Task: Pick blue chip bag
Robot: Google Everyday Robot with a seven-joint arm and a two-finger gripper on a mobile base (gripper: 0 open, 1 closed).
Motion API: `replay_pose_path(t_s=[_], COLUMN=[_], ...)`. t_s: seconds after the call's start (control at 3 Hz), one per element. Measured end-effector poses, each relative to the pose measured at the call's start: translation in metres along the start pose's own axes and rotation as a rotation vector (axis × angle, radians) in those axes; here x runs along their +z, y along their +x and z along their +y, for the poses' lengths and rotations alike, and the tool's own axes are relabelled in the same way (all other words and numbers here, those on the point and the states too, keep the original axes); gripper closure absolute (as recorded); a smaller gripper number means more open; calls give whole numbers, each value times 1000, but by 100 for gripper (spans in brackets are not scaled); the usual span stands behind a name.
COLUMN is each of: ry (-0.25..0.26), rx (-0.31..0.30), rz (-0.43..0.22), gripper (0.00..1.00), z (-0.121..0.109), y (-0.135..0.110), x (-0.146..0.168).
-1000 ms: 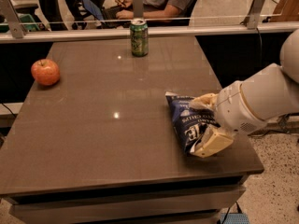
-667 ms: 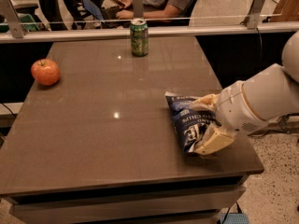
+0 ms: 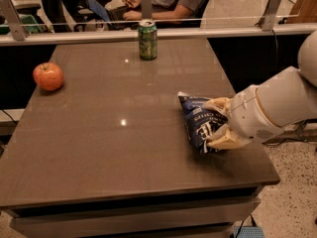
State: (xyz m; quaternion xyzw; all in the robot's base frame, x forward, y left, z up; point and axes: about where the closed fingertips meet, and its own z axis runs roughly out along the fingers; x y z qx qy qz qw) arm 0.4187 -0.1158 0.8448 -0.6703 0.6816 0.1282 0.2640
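The blue chip bag (image 3: 199, 121), dark navy with white lettering and a pale top edge, lies on the brown table (image 3: 109, 133) near its right edge. My gripper (image 3: 217, 123) reaches in from the right on a white arm. Its cream fingers sit on either side of the bag's right end, one above (image 3: 218, 104) and one below (image 3: 224, 142), closed against the bag. The bag still rests on the tabletop.
A red apple (image 3: 48, 76) sits at the table's far left. A green soda can (image 3: 147, 39) stands at the back centre. A glass barrier rail (image 3: 148, 31) runs behind the table, with a seated person beyond it. The table's right edge is close to the bag.
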Motion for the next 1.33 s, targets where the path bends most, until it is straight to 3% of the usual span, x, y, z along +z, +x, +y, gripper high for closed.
replay_pose_path(t_s=[0.33, 0.67, 1.0, 1.33], ry=[41, 93, 146, 139], rx=[-7, 12, -18, -16], rz=[-56, -190, -215, -211], gripper=[100, 100, 100, 100], z=[-22, -53, -64, -62], y=[-25, -77, -96, -94], x=[-25, -78, -103, -100])
